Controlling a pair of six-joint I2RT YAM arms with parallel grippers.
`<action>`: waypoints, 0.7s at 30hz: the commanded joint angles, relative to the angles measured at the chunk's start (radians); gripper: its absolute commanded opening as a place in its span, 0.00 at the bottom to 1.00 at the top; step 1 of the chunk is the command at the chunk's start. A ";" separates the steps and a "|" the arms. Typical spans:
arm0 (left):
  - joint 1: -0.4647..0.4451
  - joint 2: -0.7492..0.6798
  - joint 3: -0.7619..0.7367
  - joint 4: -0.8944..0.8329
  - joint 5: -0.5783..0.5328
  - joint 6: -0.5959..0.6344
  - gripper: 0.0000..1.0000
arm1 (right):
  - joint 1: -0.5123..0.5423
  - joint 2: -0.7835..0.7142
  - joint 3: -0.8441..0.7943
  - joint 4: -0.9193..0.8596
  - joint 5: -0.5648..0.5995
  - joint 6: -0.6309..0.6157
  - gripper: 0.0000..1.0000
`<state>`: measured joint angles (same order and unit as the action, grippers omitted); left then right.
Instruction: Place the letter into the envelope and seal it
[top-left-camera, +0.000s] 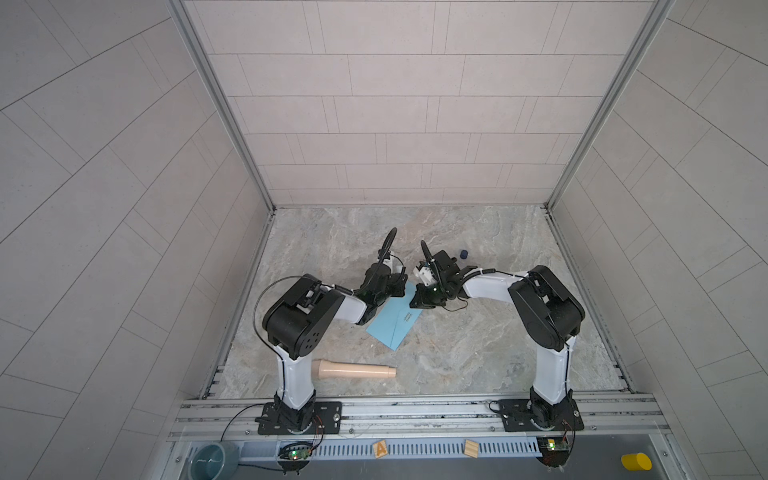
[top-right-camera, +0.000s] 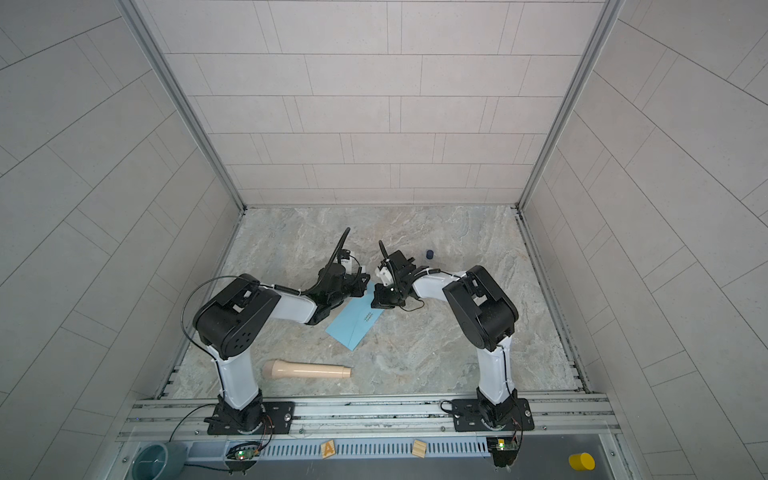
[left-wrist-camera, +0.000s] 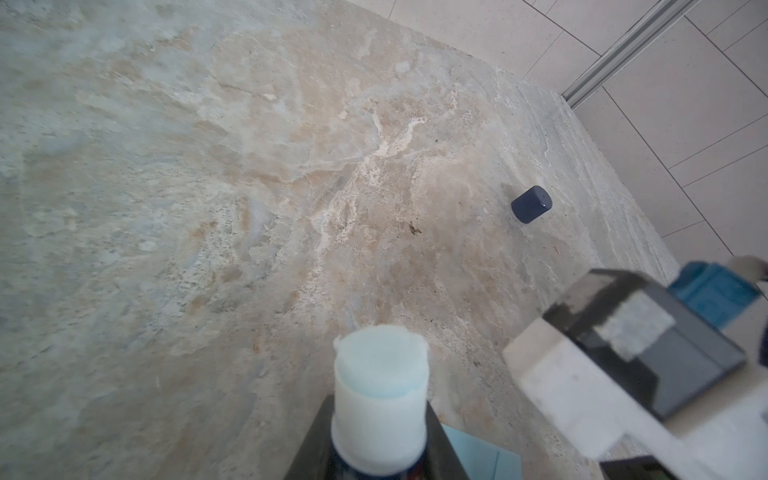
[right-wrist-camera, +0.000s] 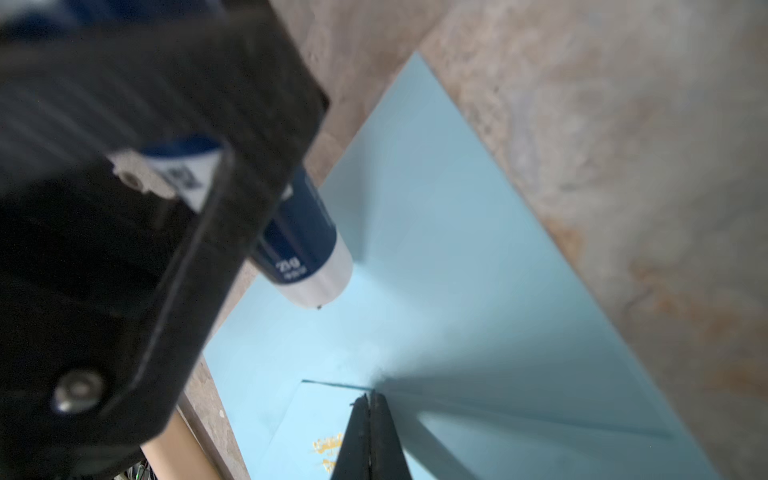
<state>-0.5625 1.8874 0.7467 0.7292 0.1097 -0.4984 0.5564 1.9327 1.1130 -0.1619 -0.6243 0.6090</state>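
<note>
Left gripper clamps uncapped glue stick, tip over envelope. Right gripper pinched closed, tips against the envelope nearby.

walls: pale grey tile on three sides | corner posts: bare aluminium | surface: marbled grey-beige stone look, soft even light, faint shadows | near edge: aluminium rail, slotted grille just beyond
</note>
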 joint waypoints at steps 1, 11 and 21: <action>0.006 0.004 -0.015 -0.008 -0.010 0.006 0.00 | 0.001 -0.045 -0.024 -0.031 0.009 -0.018 0.00; 0.007 -0.065 -0.021 -0.033 -0.016 0.017 0.00 | 0.021 -0.166 -0.041 0.035 -0.023 -0.001 0.00; 0.008 -0.324 -0.049 -0.212 -0.028 0.054 0.00 | 0.109 -0.198 -0.050 -0.012 0.007 -0.051 0.00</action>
<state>-0.5575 1.6360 0.7231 0.5827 0.0982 -0.4706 0.6449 1.7538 1.0721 -0.1413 -0.6388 0.5930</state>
